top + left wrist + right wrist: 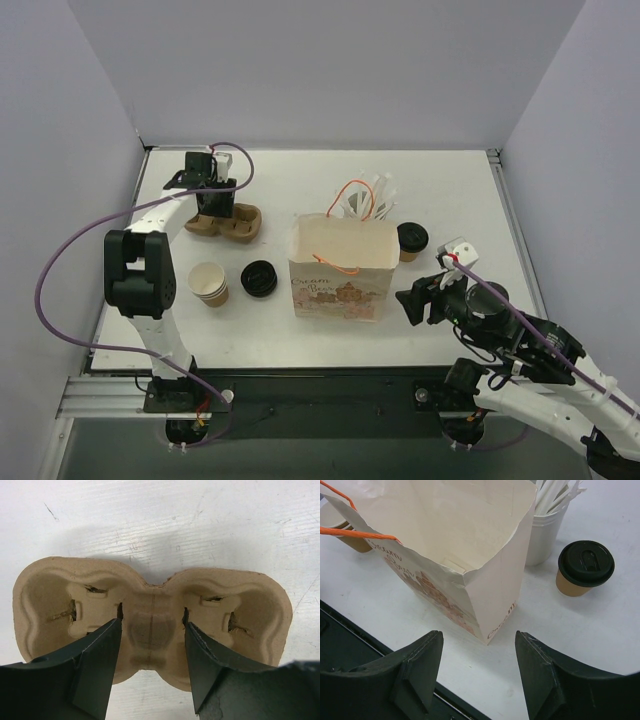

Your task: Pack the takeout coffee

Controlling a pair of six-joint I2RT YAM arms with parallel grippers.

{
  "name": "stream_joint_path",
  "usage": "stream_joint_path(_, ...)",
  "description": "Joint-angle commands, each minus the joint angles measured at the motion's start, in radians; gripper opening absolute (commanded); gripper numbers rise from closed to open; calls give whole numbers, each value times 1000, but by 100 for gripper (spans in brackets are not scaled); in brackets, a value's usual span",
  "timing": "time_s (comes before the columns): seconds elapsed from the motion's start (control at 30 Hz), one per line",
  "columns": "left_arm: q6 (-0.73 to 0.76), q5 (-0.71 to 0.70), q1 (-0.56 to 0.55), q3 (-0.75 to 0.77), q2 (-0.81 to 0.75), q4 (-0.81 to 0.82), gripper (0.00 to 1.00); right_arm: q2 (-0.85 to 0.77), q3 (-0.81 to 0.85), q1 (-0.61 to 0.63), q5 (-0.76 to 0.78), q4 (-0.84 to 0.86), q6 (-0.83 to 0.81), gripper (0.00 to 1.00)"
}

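Coffee sits mid-right in top view, just right of bag, prob. light, thin-walled, crushable w/ slick lid, so grip body gently below lid; right gripper jaws apart, empty; left gripper jaws apart astride tray middle.

A white table stands closed in by 3 plain walls of pale grey-lilac: a back wall, a left wall and a right wall. Seen close, the tabletop is scuffed and finely scratched. A metal rail runs along its near edge. The light is soft and even, and shadows are faint.
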Motion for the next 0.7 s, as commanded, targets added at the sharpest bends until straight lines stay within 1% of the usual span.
stream_joint_path(0.0, 18, -12, 4, 40, 11, 42, 63, -14, -5, 4, 30, 7, -16, 60)
stream_joint_path(0.37, 20, -12, 4, 49, 38, 42, 63, -25, -2, 4, 36, 2, -21, 60)
stream_joint_path(0.47, 20, -12, 4, 52, 45, 37, 59, -28, -4, 4, 38, 2, -24, 60)
stream_joint_path(0.5, 20, -12, 4, 52, 45, 36, 56, -30, -4, 2, 41, 2, -22, 60)
stream_joint_path(0.67, 14, -12, 4, 55, 19, 19, 51, -27, -8, 4, 42, -1, -27, 60)
